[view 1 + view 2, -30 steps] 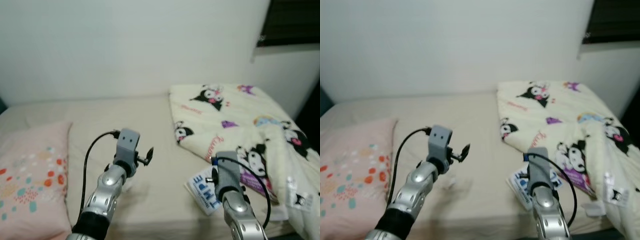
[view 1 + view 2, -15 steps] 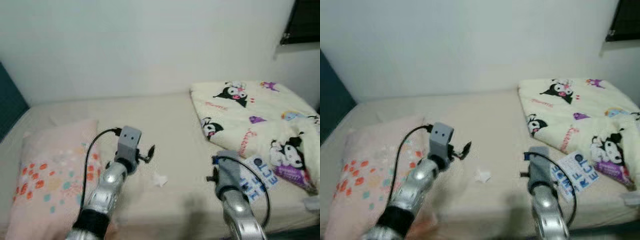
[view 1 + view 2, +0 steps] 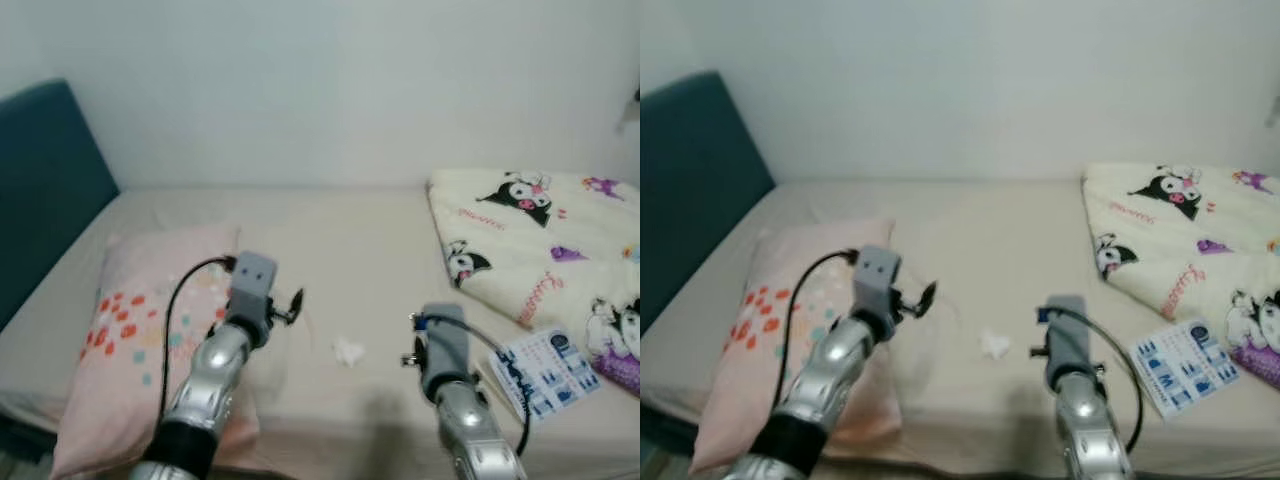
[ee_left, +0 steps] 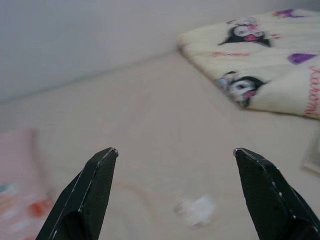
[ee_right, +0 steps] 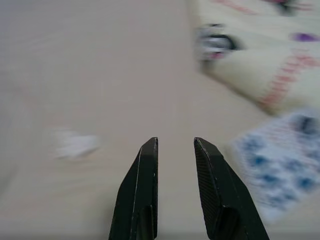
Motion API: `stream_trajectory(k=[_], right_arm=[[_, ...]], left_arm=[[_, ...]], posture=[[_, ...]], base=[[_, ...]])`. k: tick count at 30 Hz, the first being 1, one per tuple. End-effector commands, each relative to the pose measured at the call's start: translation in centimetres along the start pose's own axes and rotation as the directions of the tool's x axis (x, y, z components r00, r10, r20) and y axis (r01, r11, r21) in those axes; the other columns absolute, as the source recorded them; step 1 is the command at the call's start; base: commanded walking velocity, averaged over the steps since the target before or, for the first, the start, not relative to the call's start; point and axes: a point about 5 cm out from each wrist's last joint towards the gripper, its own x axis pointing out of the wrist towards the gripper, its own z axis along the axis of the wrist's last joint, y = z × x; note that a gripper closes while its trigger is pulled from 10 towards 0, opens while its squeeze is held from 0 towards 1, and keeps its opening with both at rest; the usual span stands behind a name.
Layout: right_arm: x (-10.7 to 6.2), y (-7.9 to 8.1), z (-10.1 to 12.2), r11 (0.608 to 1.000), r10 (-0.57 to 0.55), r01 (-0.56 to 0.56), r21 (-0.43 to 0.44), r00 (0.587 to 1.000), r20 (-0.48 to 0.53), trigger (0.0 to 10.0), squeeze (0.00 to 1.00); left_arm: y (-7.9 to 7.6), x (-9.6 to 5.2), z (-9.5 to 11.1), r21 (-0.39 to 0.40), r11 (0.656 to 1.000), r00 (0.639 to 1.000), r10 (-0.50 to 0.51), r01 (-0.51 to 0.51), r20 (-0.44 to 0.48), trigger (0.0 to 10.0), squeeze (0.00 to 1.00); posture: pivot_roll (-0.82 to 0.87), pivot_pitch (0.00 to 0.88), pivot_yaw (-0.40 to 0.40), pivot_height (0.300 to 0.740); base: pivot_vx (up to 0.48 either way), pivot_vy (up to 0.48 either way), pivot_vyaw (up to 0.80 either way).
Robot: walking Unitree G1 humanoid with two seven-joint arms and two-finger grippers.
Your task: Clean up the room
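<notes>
A crumpled white tissue lies on the beige bed sheet, between my two arms. A blue-and-white booklet lies flat at the right, near the bed's front edge. My left gripper is open and empty, held above the sheet just left of the tissue. My right gripper has its fingers partly open with a clear gap and nothing in it. It hovers over the sheet with the tissue to one side and the booklet to the other.
A pink pillow with coloured dots lies on the left of the bed. A cream cartoon-print blanket is bunched on the right. A teal headboard stands at the far left, a white wall behind.
The camera has swung left: the headboard has come into view and the blanket has slid toward the right edge. Both arms hold the same pose.
</notes>
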Motion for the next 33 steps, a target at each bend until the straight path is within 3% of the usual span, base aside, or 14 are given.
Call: stream_trajectory(k=[1, 17, 22, 33], right_arm=[[0.0, 0.7, 0.1, 1.000, 0.020, -0.020, 0.009, 1.000, 0.004, 10.0, 0.00], [0.4, 0.7, 0.5, 0.998, 0.038, -0.036, -0.042, 0.998, 0.045, 10.0, 0.00], [0.6, 0.8, 0.8, 0.998, 0.047, -0.045, -0.048, 0.998, 0.050, 10.0, 0.00], [1.1, 1.0, 1.5, 0.995, 0.077, -0.072, -0.071, 0.994, 0.078, 10.0, 0.00]], left_arm=[[0.3, 0.0, -0.4, 0.020, 1.000, 0.999, 0.017, -0.016, -0.033, 10.0, 0.00], [0.9, -0.4, -1.3, 0.010, 0.998, 0.995, 0.068, -0.068, -0.075, 10.0, 0.00], [1.8, -0.5, -2.0, 0.047, 0.989, 0.982, 0.146, -0.141, -0.123, 10.0, 0.00], [2.4, -1.0, -1.8, 0.013, 0.982, 0.977, 0.190, -0.190, -0.094, 10.0, 0.00]], posture=[[-0.06, 0.000, 0.046, 0.732], [-0.06, 0.000, 0.053, 0.732], [-0.06, 0.000, 0.044, 0.732], [-0.05, 0.000, 0.022, 0.732]], base=[[0.000, 0.000, 0.00], [0.000, 0.000, 0.00], [0.000, 0.000, 0.00], [0.000, 0.000, 0.00]])
